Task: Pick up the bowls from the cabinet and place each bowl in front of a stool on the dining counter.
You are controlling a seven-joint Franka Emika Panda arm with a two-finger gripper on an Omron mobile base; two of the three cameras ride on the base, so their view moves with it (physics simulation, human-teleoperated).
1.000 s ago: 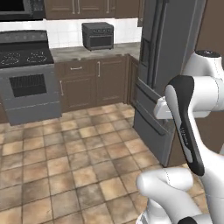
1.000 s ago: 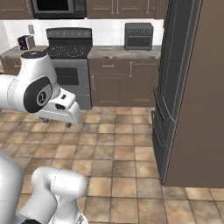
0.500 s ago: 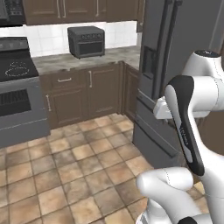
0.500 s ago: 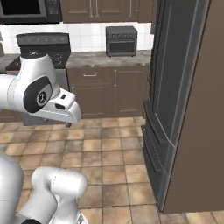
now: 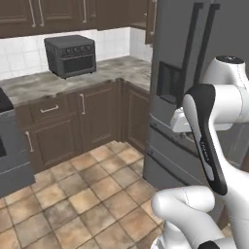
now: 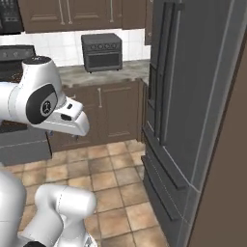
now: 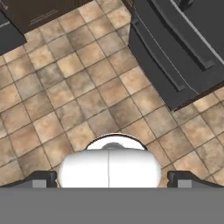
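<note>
Fingers (image 7: 112,178) spread wide and empty above tiled floor (image 7: 78,100), toaster oven (image 5: 71,55) on marbled surface (image 5: 44,82) left of the tall grey refrigerator (image 5: 194,73), dark wall cabinet (image 5: 58,17) above that surface, doors shut, bowls not visible.

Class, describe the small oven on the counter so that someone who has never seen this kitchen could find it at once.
Start at the tall grey refrigerator and follow the marbled worktop that runs away from its side, beneath the white tiled wall. The toaster oven sits on that worktop, against the tiles. It is a dark boxy appliance with a row of knobs above its door, the one freestanding thing among fixed brown cabinets.
</note>
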